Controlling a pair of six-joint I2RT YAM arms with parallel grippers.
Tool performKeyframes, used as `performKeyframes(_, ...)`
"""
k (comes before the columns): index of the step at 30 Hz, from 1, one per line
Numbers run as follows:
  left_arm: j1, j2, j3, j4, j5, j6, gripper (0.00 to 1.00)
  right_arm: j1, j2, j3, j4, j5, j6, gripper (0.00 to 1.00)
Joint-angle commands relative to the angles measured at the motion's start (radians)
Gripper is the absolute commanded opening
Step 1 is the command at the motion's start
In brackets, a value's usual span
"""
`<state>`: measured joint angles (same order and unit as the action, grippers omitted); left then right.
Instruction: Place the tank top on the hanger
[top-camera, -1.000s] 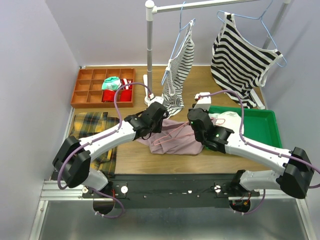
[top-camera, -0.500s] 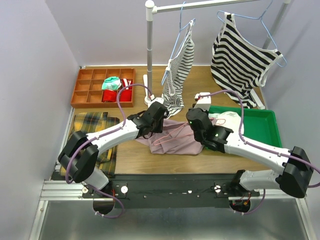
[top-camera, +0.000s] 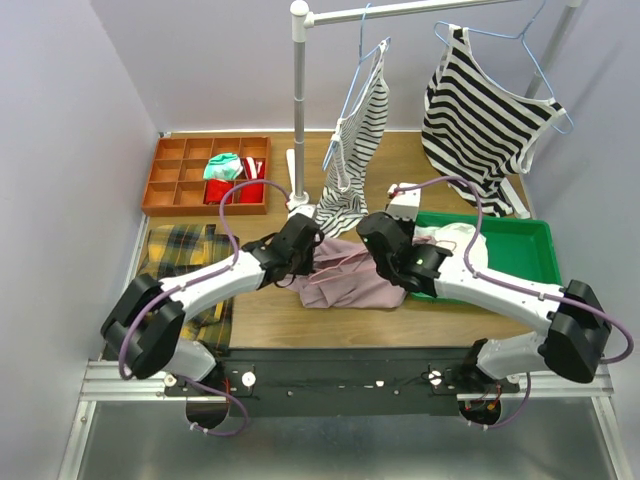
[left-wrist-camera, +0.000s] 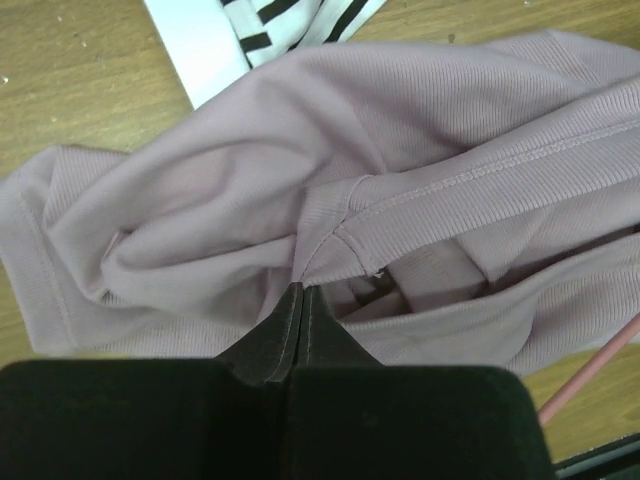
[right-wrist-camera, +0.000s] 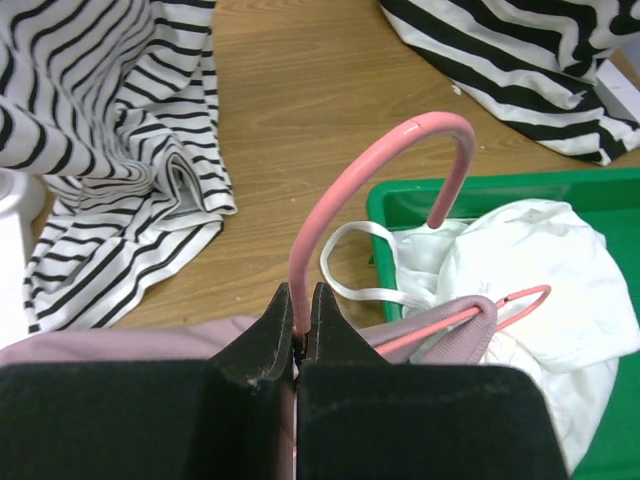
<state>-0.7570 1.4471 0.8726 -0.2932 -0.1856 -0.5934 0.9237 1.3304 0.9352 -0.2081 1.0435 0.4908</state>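
Note:
The dusty-pink tank top (top-camera: 345, 275) lies bunched on the wooden table between the two arms. My left gripper (top-camera: 310, 252) is shut on a fold of it by a strap seam (left-wrist-camera: 420, 205). My right gripper (top-camera: 372, 245) is shut on the neck of the pink-red wire hanger (right-wrist-camera: 345, 190), just below its hook. One hanger arm (right-wrist-camera: 450, 322) runs through a pink strap loop (right-wrist-camera: 480, 312) in the right wrist view. A length of hanger wire (top-camera: 335, 272) lies over the top in the top view.
A green tray (top-camera: 525, 250) with a white cloth (right-wrist-camera: 520, 260) sits right of the top. Two striped tops (top-camera: 480, 105) hang on light blue hangers from a rail; one trails on the table (right-wrist-camera: 110, 150). An orange divided box (top-camera: 175, 180) and plaid cloth (top-camera: 190, 265) lie left.
Both grippers have moved only a little over the tank top. The right gripper carries the hanger with it, and the fabric has bunched up a little.

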Motion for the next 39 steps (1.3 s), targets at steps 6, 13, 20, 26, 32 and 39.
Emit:
performKeyframes(6,0.01,-0.206,-0.101,0.009,0.044,-0.029,0.0,0.006,0.111,0.083,-0.169,0.167,0.146,0.01)
performKeyframes(13,0.01,-0.272,-0.101,-0.063,0.066,-0.006,0.0,0.006,0.151,0.137,-0.227,0.196,0.193,0.01)
performKeyframes(20,0.008,-0.3,-0.112,-0.136,0.061,0.024,0.0,0.004,0.155,0.169,-0.243,0.205,0.209,0.01)
performKeyframes(26,0.01,-0.33,-0.086,-0.147,0.098,0.024,0.0,0.004,0.158,0.177,-0.237,0.204,0.201,0.01)
performKeyframes(32,0.008,-0.33,0.011,-0.176,0.118,0.032,0.0,0.004,0.156,0.175,-0.234,0.191,0.203,0.01)
performKeyframes(39,0.008,-0.261,0.136,-0.15,0.164,0.017,0.0,0.006,0.167,0.241,-0.218,0.171,0.175,0.01)
